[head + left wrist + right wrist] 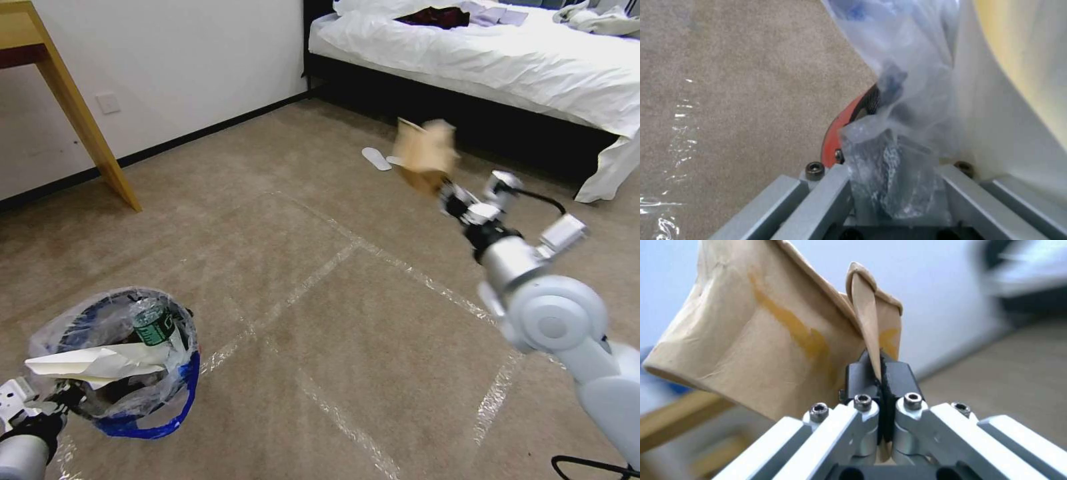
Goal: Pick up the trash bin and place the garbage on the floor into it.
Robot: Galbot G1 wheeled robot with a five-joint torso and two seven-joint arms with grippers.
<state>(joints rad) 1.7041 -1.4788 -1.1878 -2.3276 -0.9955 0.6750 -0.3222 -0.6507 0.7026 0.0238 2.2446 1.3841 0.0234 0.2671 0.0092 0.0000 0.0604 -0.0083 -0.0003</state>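
Note:
The trash bin [113, 353] hangs low at my left, its clear, blue-edged liner [907, 83] crumpled over the red rim [835, 130]. My left gripper [61, 399] is shut on that rim and liner [891, 166]. Inside the bin lie a green-labelled bottle [153, 325] and white paper [100, 363]. My right gripper [445, 192] is raised above the floor [347, 320] to the right of the bin. Its dark pads [896, 380] are shut on an edge of a brown paper bag [424, 155], a piece of the garbage. The bag [760, 340] hangs free in the air.
A bed [493, 60] with white sheets stands at the back right, with a pair of white slippers [377, 159] on the carpet before it. A wooden table leg [87, 127] slants down at the left by the wall. A black cable [593, 467] lies at the bottom right.

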